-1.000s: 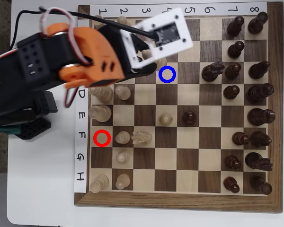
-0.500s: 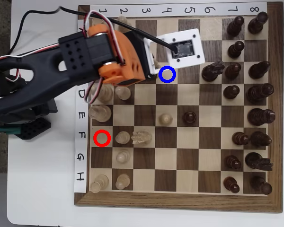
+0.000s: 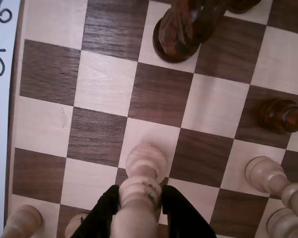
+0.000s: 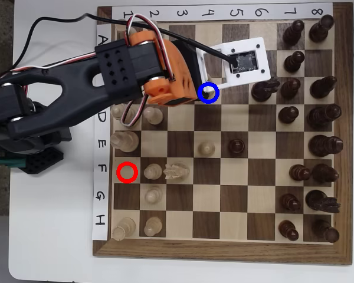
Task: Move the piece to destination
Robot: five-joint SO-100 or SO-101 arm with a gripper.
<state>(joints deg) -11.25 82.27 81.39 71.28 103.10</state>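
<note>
In the wrist view my gripper (image 3: 140,218) is shut on the piece (image 3: 141,183), a slim light-tan wooden chessman whose round base sticks out past the two black fingers (image 3: 102,215). Whether its base touches the board cannot be told. In the overhead view the orange wrist (image 4: 165,73) hides the fingers, and its front edge reaches the destination (image 4: 208,92), the blue-ringed light square in row C, column 4. A small tan spot shows inside the ring.
A dark knight (image 4: 264,89) stands two squares right of the ring, also seen as the dark knight (image 3: 181,29). Dark pieces fill columns 7 and 8. A light pawn (image 4: 206,148), dark pawn (image 4: 236,145), light knight (image 4: 177,171) and red ring (image 4: 127,172) lie lower on the board.
The arm has stretched out to the right across the board, and the wrist with its white camera mount has shifted toward the blue ring and now overlaps its left edge.
</note>
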